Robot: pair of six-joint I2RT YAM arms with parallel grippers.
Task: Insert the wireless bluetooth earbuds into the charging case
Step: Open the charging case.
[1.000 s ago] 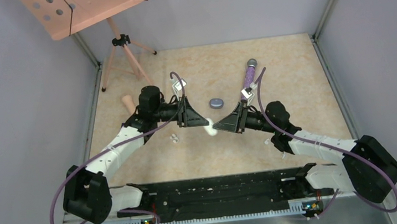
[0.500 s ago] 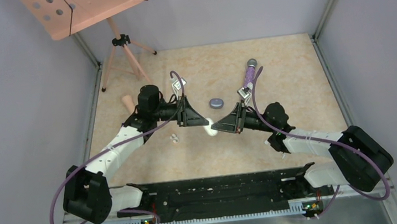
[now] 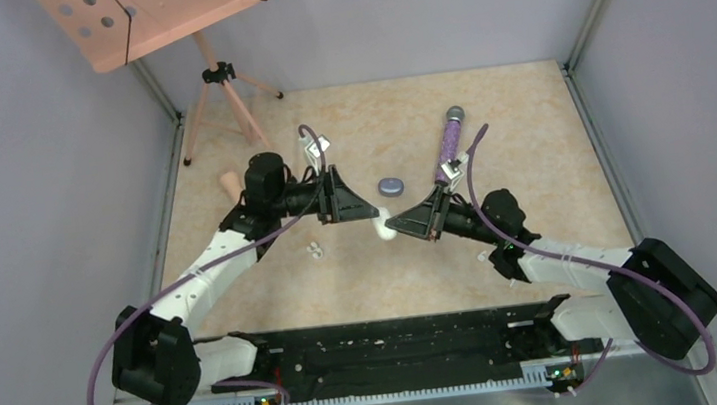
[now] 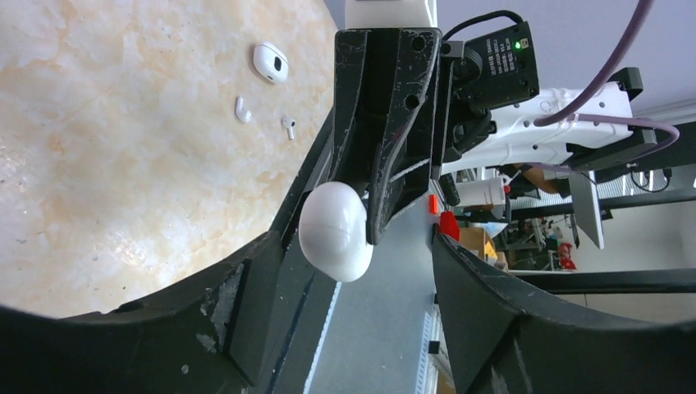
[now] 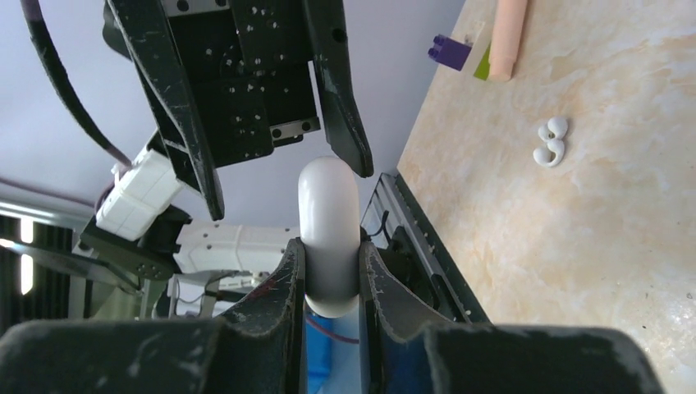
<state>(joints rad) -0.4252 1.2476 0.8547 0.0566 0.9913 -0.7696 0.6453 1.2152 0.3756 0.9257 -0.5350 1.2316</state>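
Charging case (image 5: pixel 328 205) is a smooth, glossy white capsule with rounded ends. The left wrist view shows a faint seam across it, with the lid down. It is held clear of the table (image 3: pixel 529 144) near the middle of the workspace, between the two arms. The right gripper (image 5: pixel 328 261) pinches its lower half, one black finger pressed against each side. The left gripper (image 4: pixel 354 240) faces it from the other side with its fingers spread wide. The capsule's free end sits in the gap between them, closer to one finger, and I cannot tell whether that finger touches it.

A pair of white earbuds (image 5: pixel 551 141) lies on the table to the left of the held case, below the left gripper in the top view. They are tiny, glossy and bean-shaped, resting against each other, outside any case. Two stemmed earbuds (image 4: pixel 243 109), also white, lie near each other on the table beyond the right gripper in the left wrist view. They are just beside a second white case (image 4: pixel 270 62) with a small dark spot on its face.

A grey-blue oval case (image 3: pixel 391 186) sits shut on the table just beyond the grippers. A purple glitter microphone (image 3: pixel 449 141) lies farther back on the right. A pink peg (image 3: pixel 229 184) lies back left, near a small purple block (image 5: pixel 447 49).
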